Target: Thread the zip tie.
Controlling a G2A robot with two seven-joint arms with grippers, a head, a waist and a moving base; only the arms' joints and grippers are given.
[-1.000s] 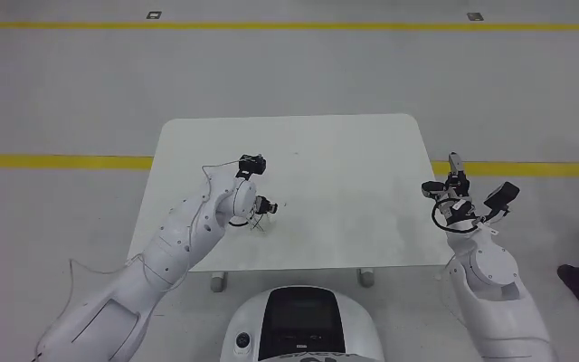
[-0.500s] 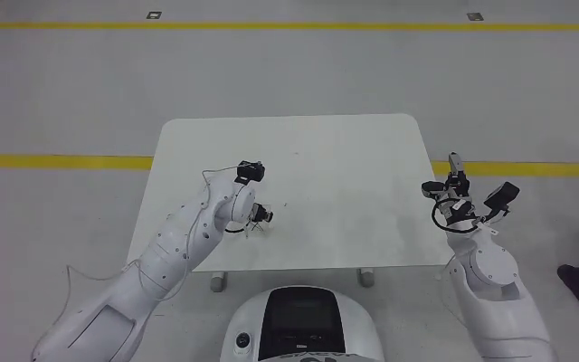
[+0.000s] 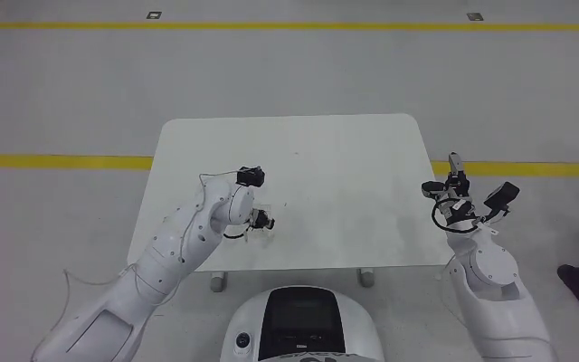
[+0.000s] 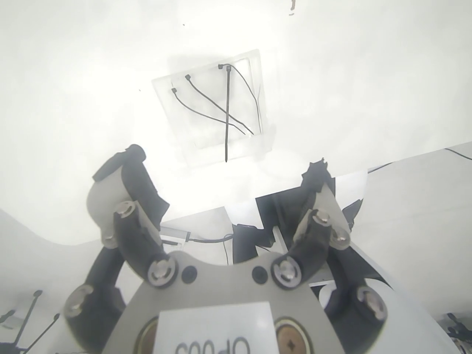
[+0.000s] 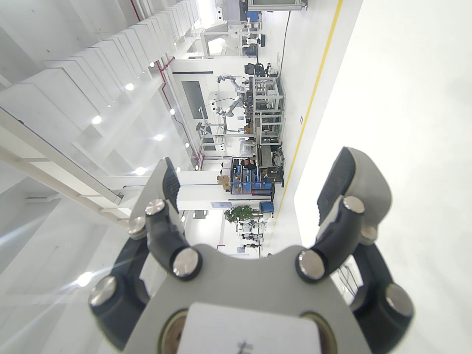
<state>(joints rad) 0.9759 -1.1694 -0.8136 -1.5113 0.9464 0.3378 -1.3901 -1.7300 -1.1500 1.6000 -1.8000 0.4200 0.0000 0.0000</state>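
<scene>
Several black zip ties (image 4: 227, 112) lie crossed in a shallow clear tray (image 4: 164, 88) on the white table (image 3: 344, 172). In the left wrist view my left gripper (image 4: 225, 160) hovers just short of the tray's near side, fingers spread wide with nothing between them. From above, the left gripper (image 3: 262, 220) sits near the table's front edge, left of centre. My right gripper (image 5: 254, 160) is open and empty. In the top view the right gripper (image 3: 455, 167) is held off the table's right edge.
The table's front edge runs close under the left gripper. A small brown mark (image 4: 292, 6) lies on the tabletop beyond the tray. Black cables show past the table edge. The far and right parts of the table are bare.
The left arm has drawn its gripper a little toward the table's front edge, over the tray. The right arm has stayed still.
</scene>
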